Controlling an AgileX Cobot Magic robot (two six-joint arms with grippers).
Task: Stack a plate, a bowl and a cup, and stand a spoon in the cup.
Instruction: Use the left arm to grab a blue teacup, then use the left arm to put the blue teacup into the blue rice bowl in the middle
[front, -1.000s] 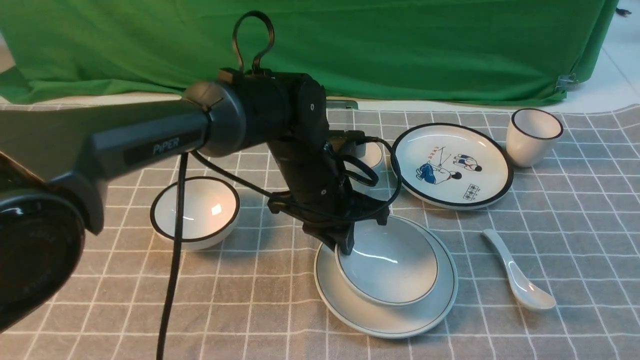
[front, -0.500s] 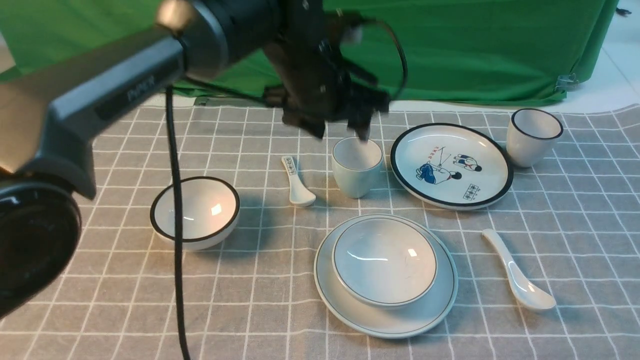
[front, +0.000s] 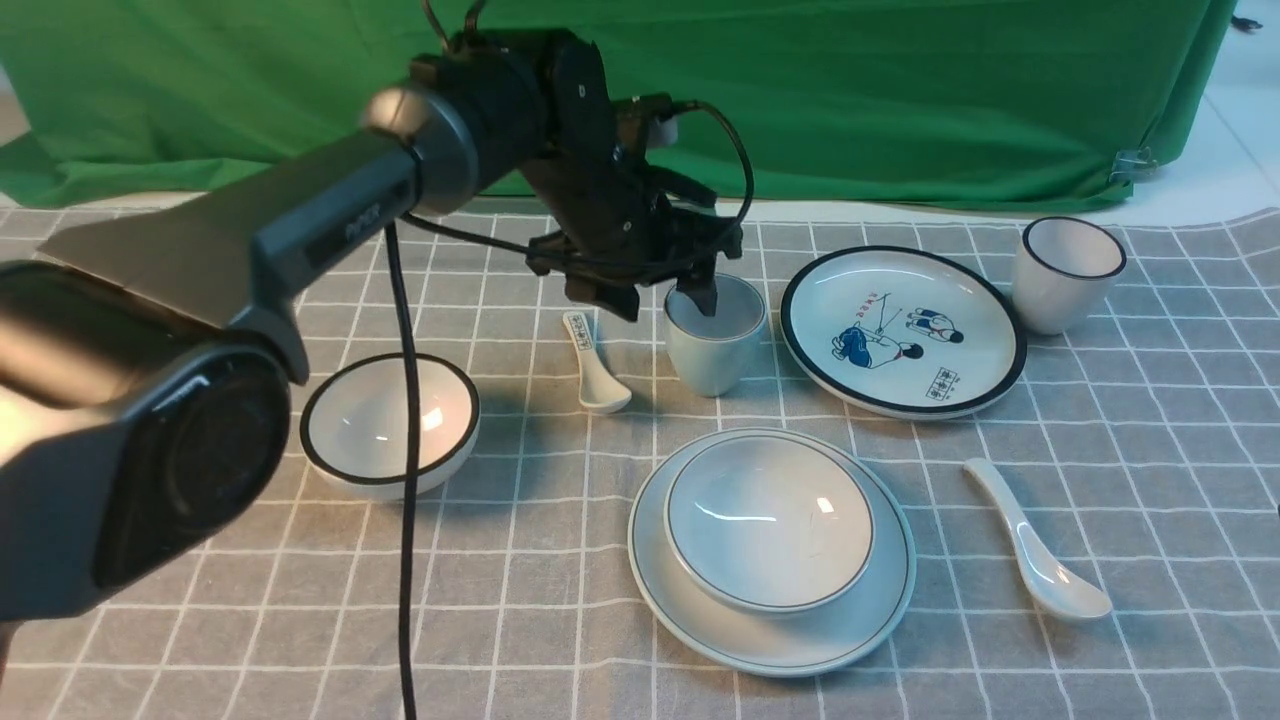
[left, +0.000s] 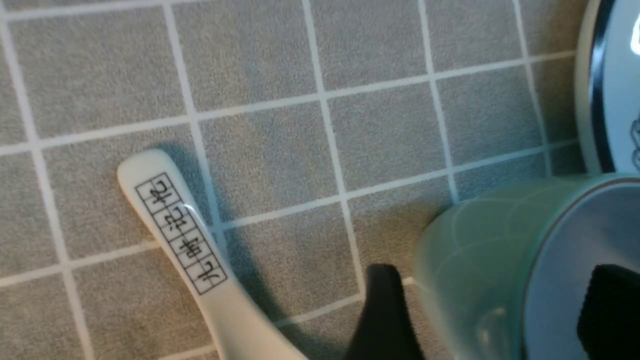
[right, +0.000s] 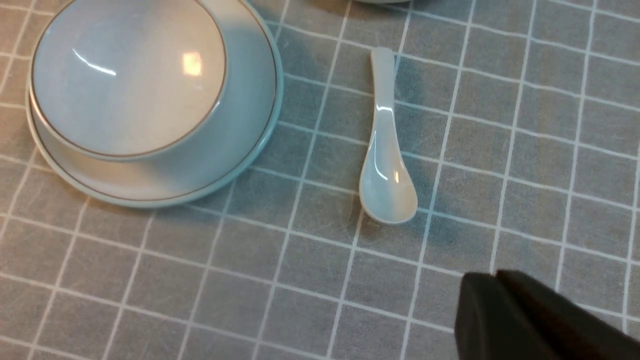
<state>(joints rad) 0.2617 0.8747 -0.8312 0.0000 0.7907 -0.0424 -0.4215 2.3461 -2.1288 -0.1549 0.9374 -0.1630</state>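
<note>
Left gripper (front: 658, 298): jaws wide, astride the left wall of the cup (front: 715, 350), one finger inside and one outside.
Right gripper (right: 492, 290): jaws together, empty.
Plate (front: 770, 645): on the checked cloth (front: 1150, 450), front centre.
Bowl (front: 770, 520): seated in plate.
Cup: upright behind plate.
Spoon (front: 1035, 545): flat, right of plate.

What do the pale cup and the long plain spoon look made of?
Cup: probably glazed ceramic; glossy pale green-grey wall with faint reflections of the cloth's lines and a thin brown rim line. Spoon: probably glazed porcelain; smooth white surface with sharp light glints. Hard plastic cannot be ruled out for either.
</note>
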